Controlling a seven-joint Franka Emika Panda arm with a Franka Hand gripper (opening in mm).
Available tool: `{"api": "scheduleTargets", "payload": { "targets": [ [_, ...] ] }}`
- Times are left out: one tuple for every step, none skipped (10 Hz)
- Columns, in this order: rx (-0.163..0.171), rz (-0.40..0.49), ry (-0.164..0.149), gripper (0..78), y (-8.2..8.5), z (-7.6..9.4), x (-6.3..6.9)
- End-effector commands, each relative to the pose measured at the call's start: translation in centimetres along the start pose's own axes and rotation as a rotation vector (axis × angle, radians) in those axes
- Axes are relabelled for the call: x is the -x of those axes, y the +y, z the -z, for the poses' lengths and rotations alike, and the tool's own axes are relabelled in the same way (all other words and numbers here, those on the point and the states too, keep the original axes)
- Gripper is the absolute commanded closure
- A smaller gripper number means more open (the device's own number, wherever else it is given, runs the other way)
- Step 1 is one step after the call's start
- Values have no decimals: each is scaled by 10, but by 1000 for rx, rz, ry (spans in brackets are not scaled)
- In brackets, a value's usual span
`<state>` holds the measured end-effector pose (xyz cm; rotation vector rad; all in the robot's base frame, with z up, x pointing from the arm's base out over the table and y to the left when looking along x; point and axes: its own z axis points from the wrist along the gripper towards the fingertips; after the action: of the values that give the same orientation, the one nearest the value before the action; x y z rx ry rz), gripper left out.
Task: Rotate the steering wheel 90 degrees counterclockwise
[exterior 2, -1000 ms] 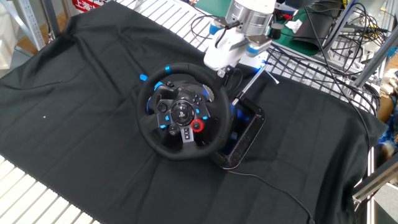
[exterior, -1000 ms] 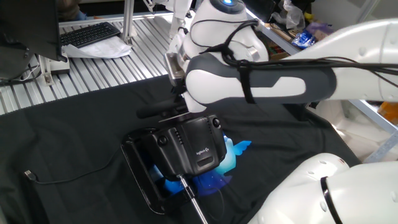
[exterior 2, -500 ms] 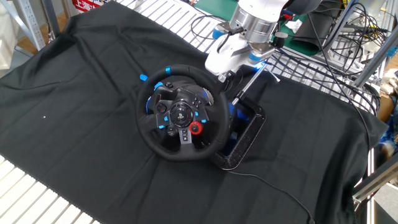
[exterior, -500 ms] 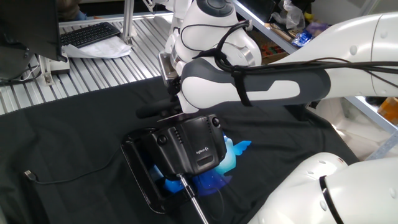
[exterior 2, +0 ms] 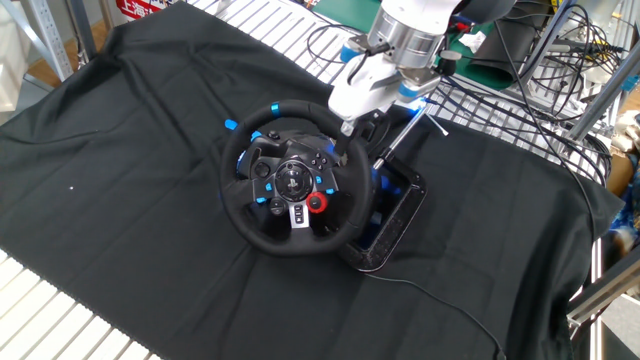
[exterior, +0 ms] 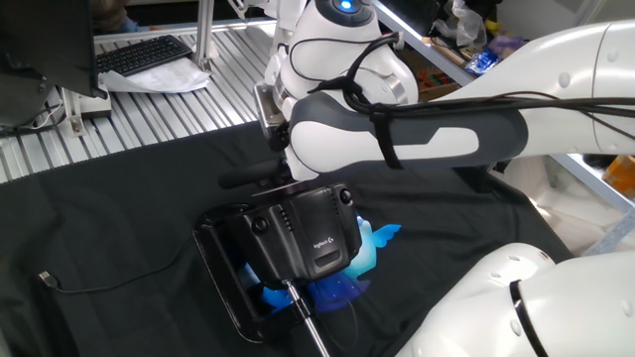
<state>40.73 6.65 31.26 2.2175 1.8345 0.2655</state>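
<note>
In the other fixed view the steering wheel [exterior 2: 246, 215] faces up and left, a black rim with a small blue band [exterior 2: 276, 108] at its top and a hub with blue and red buttons. My gripper [exterior 2: 352, 124] sits at the rim's upper right, its dark fingers closed around the rim. In one fixed view the steering wheel [exterior: 248, 178] is only a thin dark bar behind the boxy housing [exterior: 310, 234], and the arm's white and grey link hides my gripper.
The wheel's housing rests on a flat black frame [exterior 2: 398, 215] on black cloth. A thin metal rod [exterior 2: 400, 135] leans beside the gripper. A cable [exterior 2: 450, 300] trails toward the front right. Cables and equipment crowd the slatted table behind.
My wrist has tilted and shifted slightly to the right at the rim. The wheel has turned only a little, its blue band edging rightward along the top.
</note>
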Motion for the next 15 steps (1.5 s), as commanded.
{"api": "scheduleTargets", "payload": {
  "targets": [
    [0, -6, -16, 1, 0, -4, -1],
    [0, -6, -16, 1, 0, -4, -1],
    [0, -6, -16, 1, 0, -4, -1],
    [0, -6, -16, 1, 0, -4, -1],
    [0, -6, -16, 1, 0, -4, -1],
    [6, 15, -69, 1, -16, -17, -14],
    [9, 17, -62, 1, -17, -18, -14],
    [14, 19, -61, 1, -19, -20, -14],
    [16, 26, -64, 1, -21, -22, -14],
    [17, 24, -62, 1, -21, -23, -15],
    [24, 22, -62, 1, -22, -25, -15],
    [26, 21, -62, 1, -22, -25, -16],
    [44, 19, -59, 1, -24, -28, -16],
    [55, 18, -60, 1, -27, -31, -16],
    [60, 19, -59, 1, -28, -32, -16]
  ]
}}
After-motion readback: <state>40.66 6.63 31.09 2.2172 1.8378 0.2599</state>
